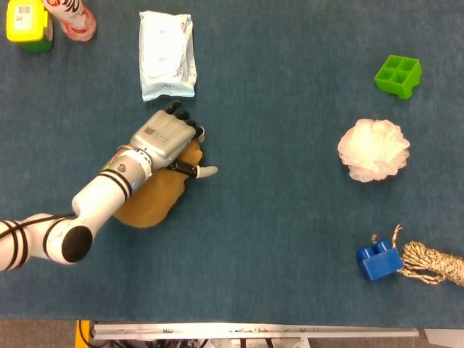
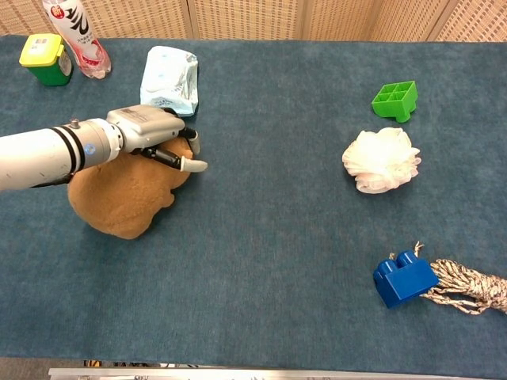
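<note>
Left arm enters from the near left and runs diagonally toward the far right across the blue carpeted table point(image 1: 275, 239). Left hand point(image 1: 165, 139) lies palm down on the far right edge of the tan, soft, rounded plush cushion point(image 1: 148, 203), back of the hand facing up. Its dark fingers point(image 1: 190, 130) curl down over the cushion's far edge, and the light-tipped thumb point(image 1: 205, 172) sticks out sideways to the right, clear of the cushion. In the chest view the left hand point(image 2: 150, 128) rests on the cushion point(image 2: 123, 202), thumb point(image 2: 192, 165) jutting right just above the table surface. Whether the fingers actually pinch the fabric or only press on it cannot be told; they are bent over it and touching.

The cushion sits at centre left of the table, partly covered by forearm and wrist. Just beyond the fingertips, on the far side, lies a white and pale blue soft pack of wipes point(image 1: 167, 55), near the hand but apart from it.

Right hand shows in neither view.

Far left corner: yellow-lidded green container point(image 1: 27, 26) and a clear bottle with a red and white label point(image 1: 71, 17), side by side. Right side: green plastic grid block point(image 1: 398, 75) far, white mesh bath puff point(image 1: 373, 149) nearer, then a blue plastic building brick point(image 1: 378, 262) touching a coil of speckled rope point(image 1: 433, 264) at the right edge.
</note>
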`<state>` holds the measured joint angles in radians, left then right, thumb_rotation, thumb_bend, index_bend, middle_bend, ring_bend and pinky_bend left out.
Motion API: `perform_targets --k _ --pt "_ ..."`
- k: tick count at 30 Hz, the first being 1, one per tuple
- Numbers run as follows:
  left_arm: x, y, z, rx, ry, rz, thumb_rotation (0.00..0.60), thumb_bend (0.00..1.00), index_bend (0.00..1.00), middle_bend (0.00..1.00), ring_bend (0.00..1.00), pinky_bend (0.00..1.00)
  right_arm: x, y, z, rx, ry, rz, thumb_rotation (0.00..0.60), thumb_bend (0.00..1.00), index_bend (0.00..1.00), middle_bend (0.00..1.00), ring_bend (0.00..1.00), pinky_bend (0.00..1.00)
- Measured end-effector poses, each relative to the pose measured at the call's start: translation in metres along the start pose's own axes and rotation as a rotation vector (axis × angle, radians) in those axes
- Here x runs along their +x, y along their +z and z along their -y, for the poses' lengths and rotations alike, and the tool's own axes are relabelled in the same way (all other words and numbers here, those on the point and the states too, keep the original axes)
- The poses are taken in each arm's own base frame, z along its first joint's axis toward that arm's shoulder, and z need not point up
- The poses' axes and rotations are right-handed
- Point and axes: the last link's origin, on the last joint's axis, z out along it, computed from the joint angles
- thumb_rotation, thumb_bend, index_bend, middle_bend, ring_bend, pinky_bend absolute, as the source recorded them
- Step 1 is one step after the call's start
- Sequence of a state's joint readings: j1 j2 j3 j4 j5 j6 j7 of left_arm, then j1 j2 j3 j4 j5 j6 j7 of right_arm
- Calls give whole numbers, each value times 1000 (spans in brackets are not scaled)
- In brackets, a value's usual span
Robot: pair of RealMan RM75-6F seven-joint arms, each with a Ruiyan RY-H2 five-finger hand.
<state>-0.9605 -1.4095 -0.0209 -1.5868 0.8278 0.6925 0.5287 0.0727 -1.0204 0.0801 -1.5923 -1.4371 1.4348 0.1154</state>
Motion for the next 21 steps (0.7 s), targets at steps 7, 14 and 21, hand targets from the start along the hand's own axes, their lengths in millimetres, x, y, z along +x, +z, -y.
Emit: perform_targets --k 7,14,21 --pt "9 -15 -6 0 4 -32 69 107 275 292 167 0 0 -1 -1 1 3 -1 600 98 371 344 241 234" --pt "13 -11 -17 -40 15 -67 67 107 275 292 167 0 0 -2 -4 -11 1 -5 600 98 372 344 241 234" --pt "10 1 -13 -17 40 -40 70 107 275 289 167 0 0 -4 -8 -23 2 -6 600 98 372 344 241 234"
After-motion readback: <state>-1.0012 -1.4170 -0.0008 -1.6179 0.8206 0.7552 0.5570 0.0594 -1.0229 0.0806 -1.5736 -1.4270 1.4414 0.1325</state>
